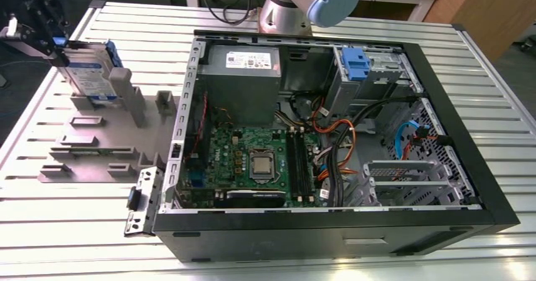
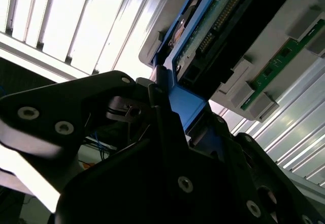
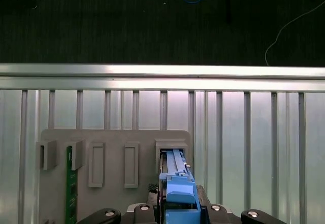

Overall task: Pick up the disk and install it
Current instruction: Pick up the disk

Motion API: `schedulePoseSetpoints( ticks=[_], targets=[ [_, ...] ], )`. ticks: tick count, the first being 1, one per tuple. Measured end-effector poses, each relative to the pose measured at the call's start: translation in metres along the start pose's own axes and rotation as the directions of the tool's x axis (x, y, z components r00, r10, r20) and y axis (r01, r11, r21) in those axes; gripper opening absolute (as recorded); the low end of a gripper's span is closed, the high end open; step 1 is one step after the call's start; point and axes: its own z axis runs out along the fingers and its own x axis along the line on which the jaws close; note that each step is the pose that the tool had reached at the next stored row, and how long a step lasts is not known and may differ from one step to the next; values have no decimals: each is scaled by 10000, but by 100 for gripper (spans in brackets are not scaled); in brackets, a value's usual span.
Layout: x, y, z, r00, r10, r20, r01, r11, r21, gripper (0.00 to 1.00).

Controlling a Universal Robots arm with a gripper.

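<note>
The jaws are closed on the blue side rail of the disk (image 1: 89, 68). The gripper (image 1: 59, 47) holds it upright, with its lower end at a slot of the grey holder (image 1: 125, 137). A green board (image 1: 92, 149) lies in the same holder. The open computer case (image 1: 293, 234) stands beside the holder, on the exterior view's right.

Holder posts (image 1: 120, 83) hem disk (image 1: 87, 73), open above

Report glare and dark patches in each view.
Exterior view: even light, the disk plainly lit. Second wrist view: the table glares white, the gripper dark. First wrist view: floor beyond the table nearly black.
</note>
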Motion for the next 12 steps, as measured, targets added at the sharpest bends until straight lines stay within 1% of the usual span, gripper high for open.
schedulePoseSetpoints(
  ticks=[12],
  targets=[
    [0,0,-21,10000,0,0,0,10000,2,36]
  ],
)
